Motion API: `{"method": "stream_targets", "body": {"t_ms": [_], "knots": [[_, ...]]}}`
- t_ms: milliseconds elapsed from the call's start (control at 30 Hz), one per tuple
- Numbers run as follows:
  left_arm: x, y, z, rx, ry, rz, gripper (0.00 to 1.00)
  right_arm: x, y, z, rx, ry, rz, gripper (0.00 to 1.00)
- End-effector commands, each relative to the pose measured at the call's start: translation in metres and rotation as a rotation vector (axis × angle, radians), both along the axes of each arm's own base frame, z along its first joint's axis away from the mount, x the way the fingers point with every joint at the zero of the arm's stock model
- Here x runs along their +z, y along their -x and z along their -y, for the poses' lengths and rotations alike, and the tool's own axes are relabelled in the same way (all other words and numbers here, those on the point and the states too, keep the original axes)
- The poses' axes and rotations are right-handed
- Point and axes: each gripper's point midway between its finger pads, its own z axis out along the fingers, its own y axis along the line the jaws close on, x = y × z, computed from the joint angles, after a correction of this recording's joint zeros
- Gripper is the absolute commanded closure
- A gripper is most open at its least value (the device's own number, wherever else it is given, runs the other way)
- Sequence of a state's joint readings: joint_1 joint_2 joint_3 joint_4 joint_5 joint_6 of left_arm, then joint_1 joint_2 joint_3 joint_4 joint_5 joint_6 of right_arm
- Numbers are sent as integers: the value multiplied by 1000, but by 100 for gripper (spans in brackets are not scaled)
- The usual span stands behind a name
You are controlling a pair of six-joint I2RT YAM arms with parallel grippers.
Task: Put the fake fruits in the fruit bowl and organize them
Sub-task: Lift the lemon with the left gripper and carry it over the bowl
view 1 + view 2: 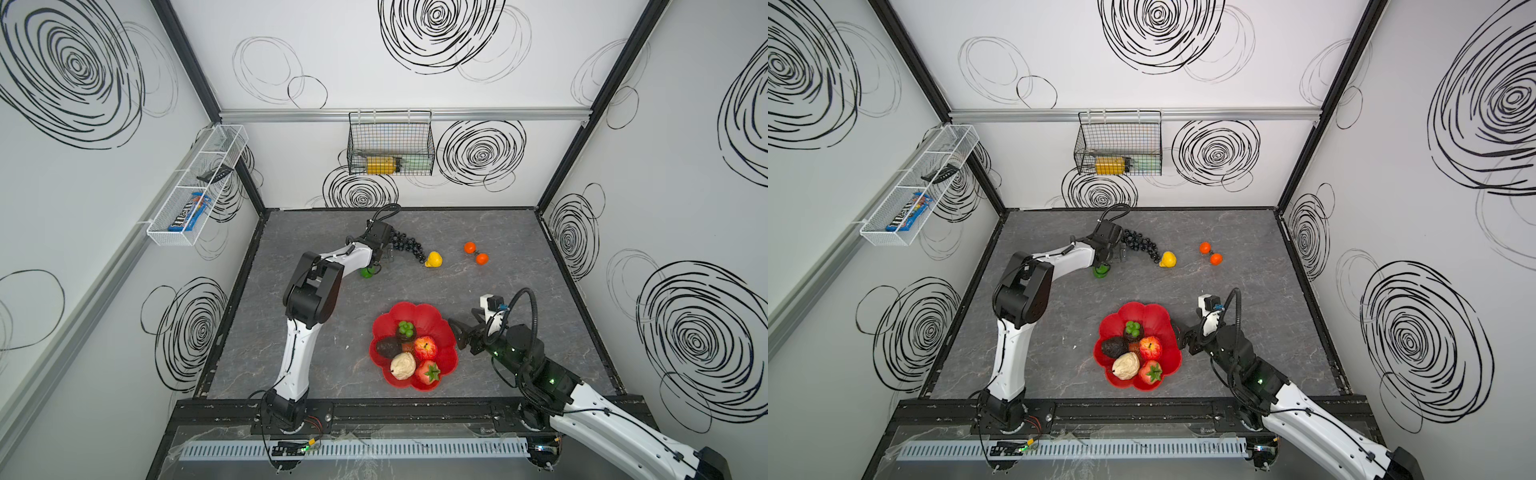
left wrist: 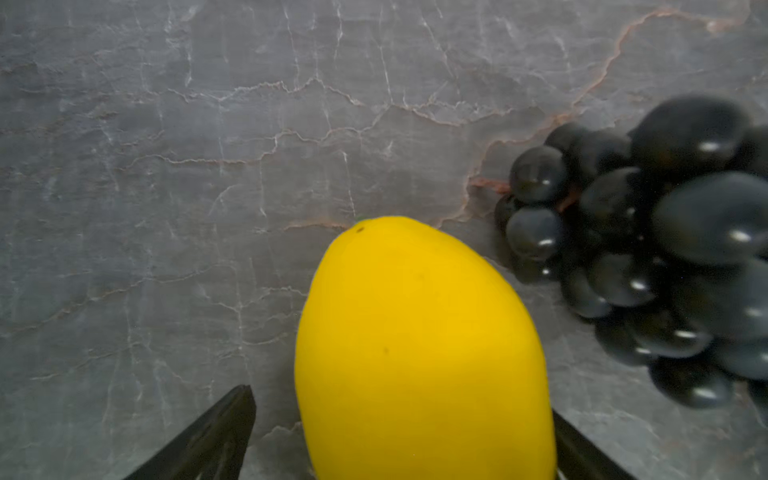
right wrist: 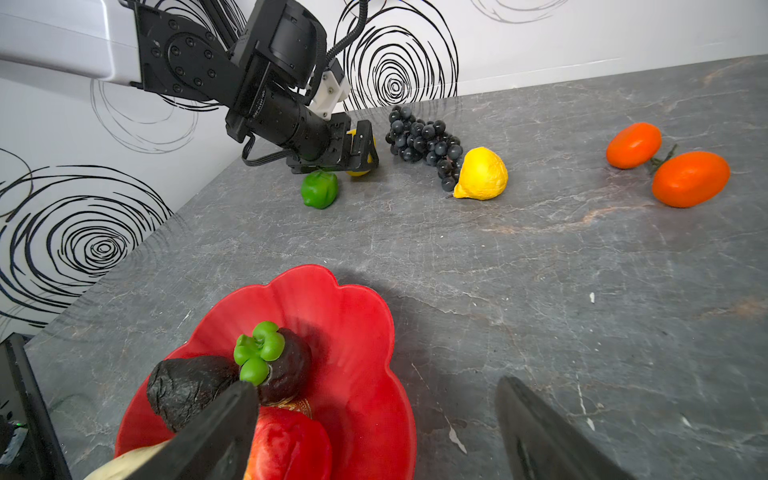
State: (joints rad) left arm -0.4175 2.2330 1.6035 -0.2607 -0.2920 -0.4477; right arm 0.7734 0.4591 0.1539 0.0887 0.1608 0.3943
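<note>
The left gripper (image 2: 401, 405) stands spread wide around a yellow lemon (image 2: 419, 340) lying between its fingers, black grapes (image 2: 648, 232) just beside, apparently lined up to close on it, while the right gripper (image 3: 376, 384), spread and empty, hovers over the rim of the half-filled fruit bowl (image 3: 357, 332).

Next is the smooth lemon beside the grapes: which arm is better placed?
Left. The left gripper is open with a finger on each side of the smooth lemon. The right gripper hangs open and empty at the rim of the fruit bowl, farther away.
</note>
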Motion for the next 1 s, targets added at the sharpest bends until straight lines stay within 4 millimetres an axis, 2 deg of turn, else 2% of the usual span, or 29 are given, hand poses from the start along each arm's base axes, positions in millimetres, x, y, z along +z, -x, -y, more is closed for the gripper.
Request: {"method": "stream_targets", "body": {"t_ms": [0, 300, 633, 867, 967], "knots": [[20, -17, 2, 1, 26, 62, 5, 4, -1, -2, 8, -9, 23, 6], [15, -25, 1, -3, 49, 50, 16, 2, -1, -3, 14, -4, 17, 6], [3, -28, 0, -1, 44, 23, 16, 2, -1, -4, 15, -3, 17, 6], [3, -30, -1, -2, 54, 27, 24, 3, -1, -4, 20, -5, 21, 6], [12, -29, -1, -6, 67, 51, 28, 3, -1, -4, 22, -5, 22, 6]]}}
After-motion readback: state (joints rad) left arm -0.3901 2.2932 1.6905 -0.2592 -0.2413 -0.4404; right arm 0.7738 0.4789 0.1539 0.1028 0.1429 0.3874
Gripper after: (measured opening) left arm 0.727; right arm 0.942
